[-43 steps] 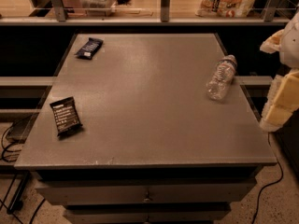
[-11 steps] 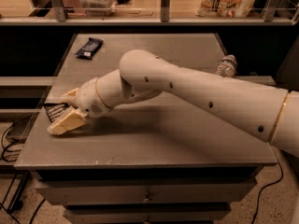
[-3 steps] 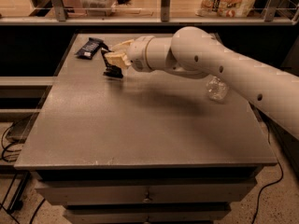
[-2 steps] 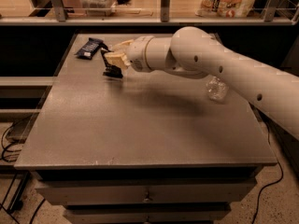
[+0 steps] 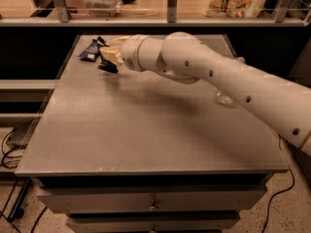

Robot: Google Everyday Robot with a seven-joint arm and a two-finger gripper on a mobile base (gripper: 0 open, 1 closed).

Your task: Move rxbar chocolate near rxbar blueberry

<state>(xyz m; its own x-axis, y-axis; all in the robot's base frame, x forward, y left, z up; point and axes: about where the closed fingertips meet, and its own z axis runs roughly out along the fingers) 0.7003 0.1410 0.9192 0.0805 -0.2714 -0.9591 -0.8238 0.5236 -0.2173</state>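
Note:
The rxbar blueberry [image 5: 90, 50], a dark navy-blue wrapper, lies flat at the far left of the grey table [image 5: 146, 125]. My gripper [image 5: 110, 57] is at the far left of the table, just right of the blueberry bar. It is shut on the rxbar chocolate [image 5: 107, 66], a black wrapper that hangs from the fingers just above the table surface. Most of the chocolate bar is hidden by the fingers. The white arm [image 5: 218, 79] reaches in from the right across the table.
A clear plastic bottle [image 5: 224, 97] lies on the table's right side, partly hidden behind the arm. A shelf with a rail [image 5: 170, 21] runs behind the table, holding bags and a container. Cables [image 5: 9, 147] lie on the floor at the left.
Since 3.7 s ago the gripper has carried the chocolate bar from the near left of the table to the far left beside the blueberry bar. In the last second it has moved a little further left.

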